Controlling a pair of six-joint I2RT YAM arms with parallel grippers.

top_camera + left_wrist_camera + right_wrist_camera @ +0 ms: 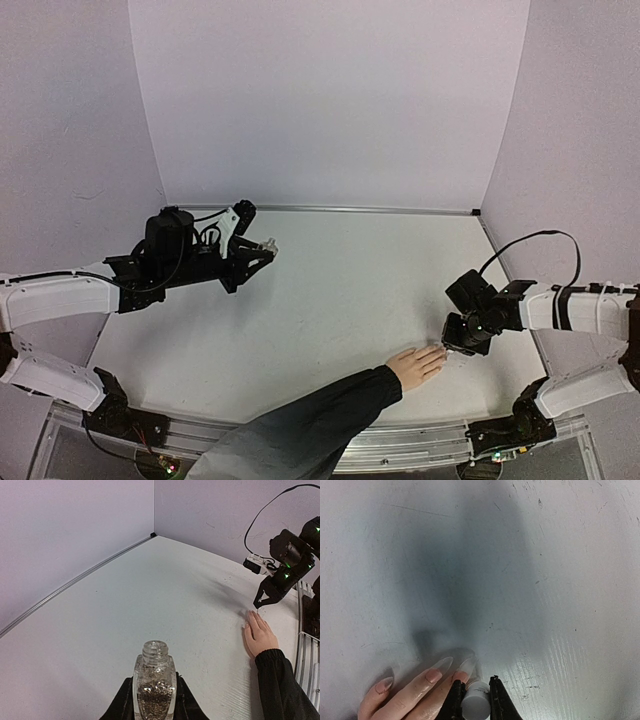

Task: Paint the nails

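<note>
Saw a white, scuffed worktop (360, 290) closed in by pale lilac walls (330, 100). Noted 2 arms over it: the left arm (60, 300) stretched toward the far left part, the right arm (590, 305) bent in over the near right part.

Found a long black sleeve (300, 425) coming in from the near edge, slanting up toward the right. Found the person's hand (415, 365) at its end, pale, palm down on the worktop, fingers stretched toward the right arm.

Saw the left hand (252, 255) clamped on a small clear glass bottle (155, 685), upright, uncapped, with dark glittery contents inside. Placed it well apart from the person's hand, across the worktop.

Saw the right hand (458, 345) pointed downward and closed narrow on a small white round cap (476, 707). Could not make out a brush tip below it clearly.

Counted 3 nails (442, 663) in the right wrist view: long, pale, with translucent tips, lying flat against the worktop. Placed the nearest nail just beside the right hand's left finger, just ahead of the cap; could not tell whether touching. Placed the other 2 farther to the left, fanned away from that hand.
</note>
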